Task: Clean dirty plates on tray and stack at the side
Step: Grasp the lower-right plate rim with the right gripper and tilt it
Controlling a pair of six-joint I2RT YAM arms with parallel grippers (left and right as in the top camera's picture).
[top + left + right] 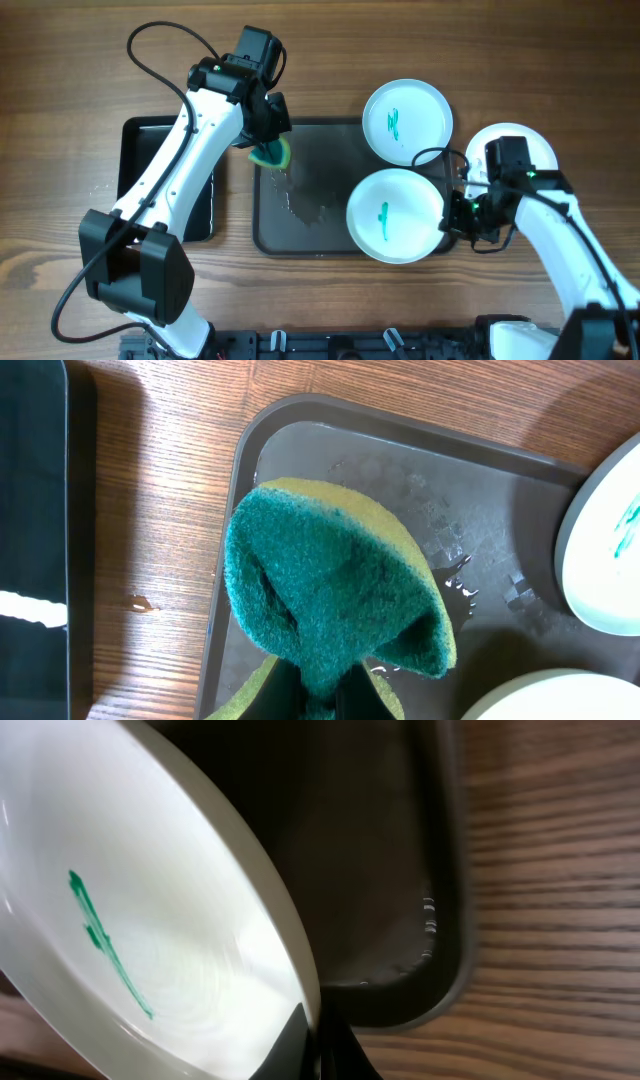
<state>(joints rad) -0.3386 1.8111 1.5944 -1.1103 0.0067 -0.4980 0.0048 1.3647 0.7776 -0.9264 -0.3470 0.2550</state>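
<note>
The green-and-yellow sponge [335, 590] is clenched in my left claw [322, 698], above the far left corner of the tray [310, 200]. My right claw [462, 214] grasps the right rim of the near plate [393, 215], which is smeared teal and just above the tray. The far plate [406, 121], also smeared, overhangs the tray's far right corner. The 3rd plate [530, 148] lies right of the tray.

A brown wooden bench [60, 60] fills the view, its grain running left to right, evenly lit with soft shadows.
</note>
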